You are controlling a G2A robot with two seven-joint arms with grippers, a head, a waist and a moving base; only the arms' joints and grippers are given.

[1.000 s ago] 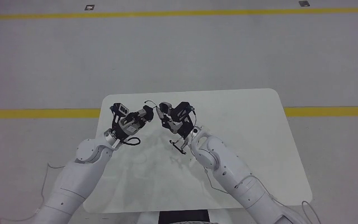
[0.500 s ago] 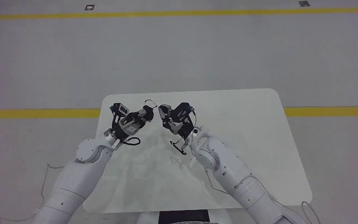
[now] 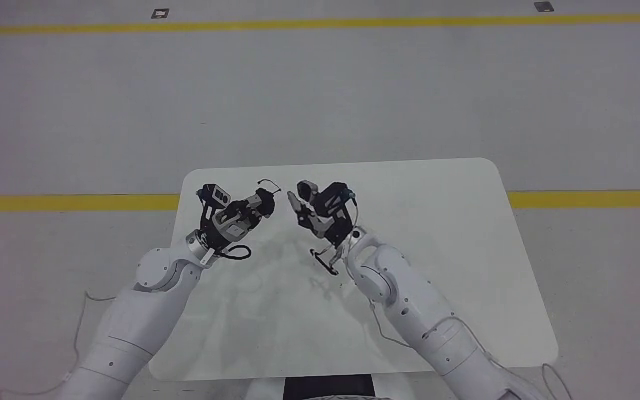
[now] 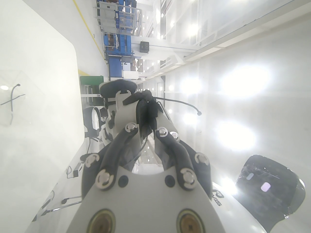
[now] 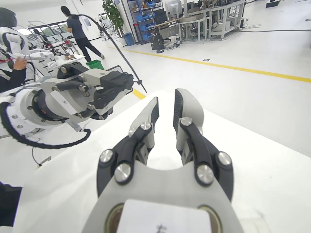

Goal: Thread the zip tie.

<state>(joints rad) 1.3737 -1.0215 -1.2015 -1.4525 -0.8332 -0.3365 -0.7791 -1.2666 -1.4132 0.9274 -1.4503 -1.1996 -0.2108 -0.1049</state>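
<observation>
Bright, even overhead light is spread across the pale grey floor [image 3: 320,90] and the white rounded worktop [image 3: 450,210] in the top view. In the left wrist view, large white ceiling lamps [image 4: 245,78] are flared into wide blooms and a milky veil is laid over the scene; the thin black zip tie [image 4: 181,102] is shown as a silhouette against it. In the right wrist view the worktop is blown out to plain white, and the pale fingers [image 5: 151,112] of the right gripper [image 5: 166,95] still stand out against it. Wide-angle stretching is seen toward the rims of both wrist views.
</observation>
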